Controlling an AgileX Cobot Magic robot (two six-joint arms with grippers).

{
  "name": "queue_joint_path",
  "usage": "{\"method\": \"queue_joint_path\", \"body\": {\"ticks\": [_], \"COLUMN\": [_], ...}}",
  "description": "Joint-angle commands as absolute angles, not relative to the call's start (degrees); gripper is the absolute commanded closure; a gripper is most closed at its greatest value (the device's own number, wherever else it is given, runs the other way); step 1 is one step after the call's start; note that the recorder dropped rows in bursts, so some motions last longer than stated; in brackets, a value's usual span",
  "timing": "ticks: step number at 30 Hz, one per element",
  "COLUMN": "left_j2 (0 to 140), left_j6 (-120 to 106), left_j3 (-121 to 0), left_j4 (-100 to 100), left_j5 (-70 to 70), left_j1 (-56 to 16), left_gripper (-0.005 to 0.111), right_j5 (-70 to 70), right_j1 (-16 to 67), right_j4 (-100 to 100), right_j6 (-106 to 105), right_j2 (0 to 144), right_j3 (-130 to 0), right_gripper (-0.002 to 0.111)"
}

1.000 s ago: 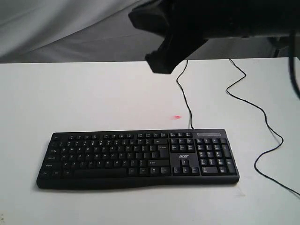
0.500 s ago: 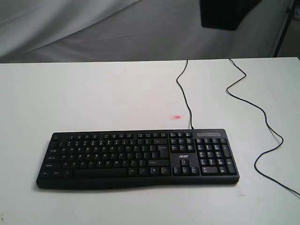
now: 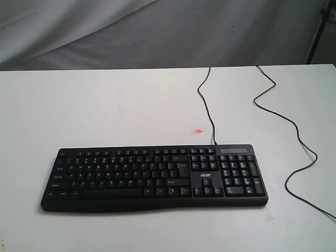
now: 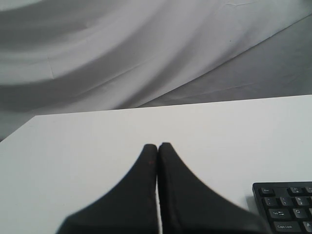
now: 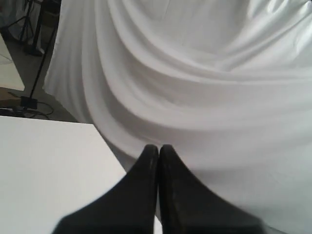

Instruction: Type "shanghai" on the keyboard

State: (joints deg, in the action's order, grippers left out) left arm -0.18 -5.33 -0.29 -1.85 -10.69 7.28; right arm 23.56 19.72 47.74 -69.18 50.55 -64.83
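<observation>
So the wide black plastic keyboard (image 3: 155, 178) with white legends lies flat on the white surface (image 3: 105, 105), toward the near edge in the exterior view. Its long axis runs left to right, number pad at the right end. Its thin black cable (image 3: 207, 110) snakes off toward the back. Neither arm shows up in that view at all.

Left fingers (image 4: 152, 152) are pressed together, holding nothing. Right fingers (image 5: 152, 152) same deal, clenched on nothing.

The bit that matters: the left wrist view catches the Caps Lock corner of the keyboard (image 4: 287, 207), lying ahead of the fingertips and off to one side, lower than them. The right wrist view has no keyboard in it, just white draped cloth (image 5: 195, 73) and a slice of the surface.

My read is that the left arm is the nearer one, and no key is pressed at this moment. "s" and "a" sit on that left end anyway, so it'd need to swing over toward the keys and come down.
</observation>
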Motion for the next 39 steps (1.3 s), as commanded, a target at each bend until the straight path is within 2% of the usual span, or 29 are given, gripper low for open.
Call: {"method": "queue_joint_path", "body": {"ticks": [1, 5, 10, 22, 31, 39], "left_j2": [0.0, 0.0, 0.0, 0.0, 0.0, 0.0], "left_j6": [-5.2, -5.2, -5.2, -5.2, -5.2, -5.2], "left_j3": [0.0, 0.0, 0.0, 0.0, 0.0, 0.0], "left_j4": [-1.8, -1.8, -1.8, -1.8, -1.8, -1.8], "left_j5": [-10.5, -10.5, -10.5, -10.5, -10.5, -10.5], "left_j1": [7.1, 7.1, 7.1, 7.1, 7.1, 7.1], "left_gripper": [0.106, 0.106, 0.106, 0.106, 0.106, 0.106], "right_j5": [23.3, 23.2, 23.1, 21.2, 20.6, 20.4], "right_j1": [19.4, 18.0, 10.3, -5.0, -6.5, -6.5], "right_j4": [40.6, 28.3, 18.6, 18.2, 9.8, 9.6], "right_j6": [-63.8, -49.0, -29.7, -26.5, -26.1, -10.3], "right_j2": [47.1, 44.6, 40.6, 22.6, 11.8, 5.4], "right_j3": [-64.5, -63.5, -58.8, -39.4, -33.1, -28.4], "right_gripper": [0.108, 0.108, 0.108, 0.108, 0.108, 0.108]}}
